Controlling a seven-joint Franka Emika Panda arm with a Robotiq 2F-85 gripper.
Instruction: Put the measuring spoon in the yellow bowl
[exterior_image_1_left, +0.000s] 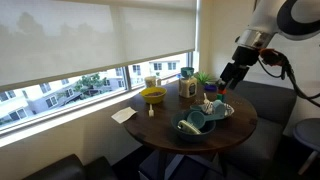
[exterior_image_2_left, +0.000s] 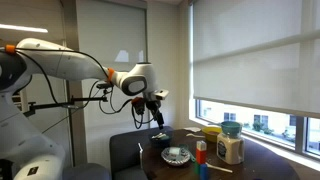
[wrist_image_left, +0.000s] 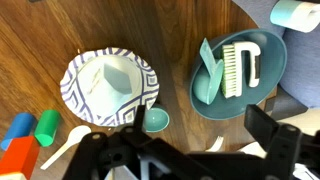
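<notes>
Wooden table (wrist_image_left: 40, 40) below, gripper (exterior_image_1_left: 229, 80) hovers spread wide, empty.

I counted two bowls on the table (wrist_image_left: 170, 40): one yellow bowl (exterior_image_1_left: 152, 96) and one dark bowl (wrist_image_left: 272, 70). There was one measuring spoon (wrist_image_left: 208, 82), one white brush (wrist_image_left: 238, 66), one patterned plate (wrist_image_left: 72, 90), one white spoon (wrist_image_left: 62, 152) and three coloured blocks (wrist_image_left: 47, 127).

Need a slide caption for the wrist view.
Open end effector above a wooden table; pale teal plastic measuring spoon lies beside a white brush in a dark blue-grey bowl.
</notes>
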